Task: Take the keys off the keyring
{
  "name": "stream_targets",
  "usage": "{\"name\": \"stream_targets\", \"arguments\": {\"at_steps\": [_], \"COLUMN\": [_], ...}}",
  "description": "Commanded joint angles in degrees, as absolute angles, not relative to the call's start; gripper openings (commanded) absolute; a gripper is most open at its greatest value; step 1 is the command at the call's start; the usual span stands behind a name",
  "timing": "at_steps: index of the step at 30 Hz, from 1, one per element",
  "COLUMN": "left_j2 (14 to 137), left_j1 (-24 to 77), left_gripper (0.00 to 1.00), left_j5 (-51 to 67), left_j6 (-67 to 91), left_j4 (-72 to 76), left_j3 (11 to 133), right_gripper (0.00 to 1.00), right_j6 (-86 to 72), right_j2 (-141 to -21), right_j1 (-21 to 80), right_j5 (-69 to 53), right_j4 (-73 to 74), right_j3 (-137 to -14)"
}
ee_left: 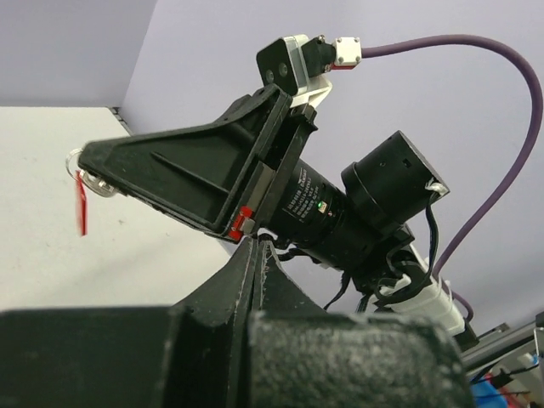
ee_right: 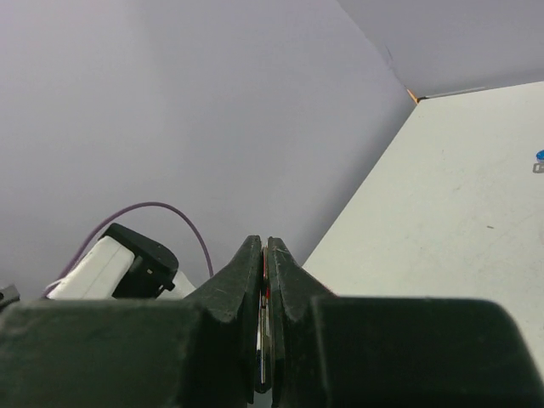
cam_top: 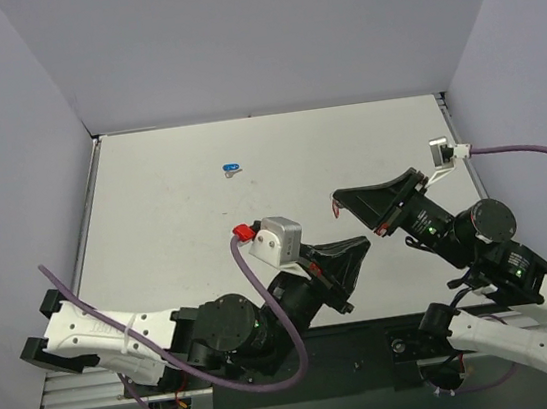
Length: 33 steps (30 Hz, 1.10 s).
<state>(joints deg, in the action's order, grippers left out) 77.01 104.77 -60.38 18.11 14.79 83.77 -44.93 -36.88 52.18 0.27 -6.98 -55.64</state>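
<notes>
My right gripper is shut and held above the table, pointing left. A thin metal keyring sticks out at its tip and the red tag hangs down from it; the tag also shows in the top view. In the right wrist view a sliver of red and silver metal is pinched between the jaws; I cannot tell whether the silver is the key. My left gripper is shut and empty, its tip just below the right gripper's body.
A blue-tagged key lies on the white table at the far middle, also in the right wrist view. Lilac walls close in the table on the left, back and right. Purple cables trail from both wrists.
</notes>
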Motion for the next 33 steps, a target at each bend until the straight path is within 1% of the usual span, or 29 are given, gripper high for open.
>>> {"name": "stream_targets", "arguments": {"at_steps": [1,3,4,5,6,8,9,10,11,12,13,14,15,16,18,19,22,25,27,28,33], "left_j2": [72.2,70.8,69.6,68.8,66.9,64.1,63.2,62.1,61.8,61.4,61.3,61.2,61.2,61.3,61.3,61.3,61.0,61.0,61.0,60.9,60.2], "left_j1": [104.1,103.1,102.4,101.8,100.7,98.4,96.2,94.8,91.8,90.6,89.0,88.5,87.5,86.8,85.5,84.8,81.0,76.0,72.4,70.4,64.9], "left_gripper": [0.02,0.06,0.07,0.09,0.09,0.15,0.17,0.25,0.28,0.34,0.38,0.46,0.5,0.57,0.65,0.67,0.75,0.79,0.8,0.8,0.79], "left_j5": [-54.6,-51.6,-49.6,-48.6,-46.2,-40.7,-35.8,-32.3,-27.4,-25.2,-22.2,-21.1,-19.1,-18.4,-16.4,-15.4,-12.4,-5.5,-0.3,3.4,15.7], "left_j6": [19.5,21.3,22.1,23.4,24.2,25.9,26.6,27.8,28.4,29.1,29.3,29.1,28.9,28.7,28.0,27.8,27.2,28.0,28.7,28.7,29.6], "left_j4": [-2.2,-11.2,-12.8,-15.9,-16.8,-19.0,-20.5,-21.6,-23.9,-25.3,-27.5,-28.6,-30.5,-31.2,-33.1,-33.7,-33.8,-33.8,-33.1,-32.6,-28.6], "left_j3": [90.3,91.6,91.6,91.3,90.2,88.3,88.1,88.0,88.3,89.1,89.5,90.5,90.9,91.7,92.8,93.2,93.3,93.0,92.6,92.5,91.6], "right_gripper": [0.0,0.0,0.0,0.0,0.0,0.0,0.0,0.0,0.0,0.0,0.0,0.0,0.0,0.0,0.0,0.0,0.0,0.0,0.0,0.0,0.0], "right_j6": [-40.4,-38.7,-38.0,-36.8,-36.2,-35.0,-34.3,-34.0,-33.4,-32.8,-32.6,-31.9,-31.7,-31.6,-31.3,-31.5,-33.2,-35.3,-38.2,-40.5,-49.4], "right_j2": [-35.8,-35.6,-35.5,-35.4,-35.0,-34.3,-34.1,-34.0,-34.0,-34.7,-35.1,-36.1,-36.6,-37.3,-38.6,-38.9,-40.2,-40.4,-40.3,-40.5,-44.7], "right_j1": [52.1,51.9,51.9,51.7,51.4,51.0,50.8,50.7,50.5,50.4,50.2,50.1,50.1,49.9,49.8,49.7,49.2,49.1,49.0,49.0,49.0], "right_j5": [0.9,0.5,-1.1,-1.8,-2.6,-5.1,-6.8,-8.0,-10.0,-10.9,-13.0,-13.9,-15.7,-16.2,-16.0,-14.8,-17.1,-21.4,-26.3,-30.0,-40.9], "right_j4": [-3.4,-0.3,-0.2,3.1,4.0,5.8,6.7,7.1,8.3,9.3,11.1,11.8,13.3,13.9,16.9,17.4,16.4,11.4,4.4,-1.3,-14.0], "right_j3": [-59.2,-60.6,-61.5,-62.0,-62.8,-63.4,-63.9,-64.1,-65.0,-65.6,-67.1,-67.8,-69.3,-70.0,-71.3,-71.7,-71.5,-69.4,-66.9,-65.3,-64.2]}}
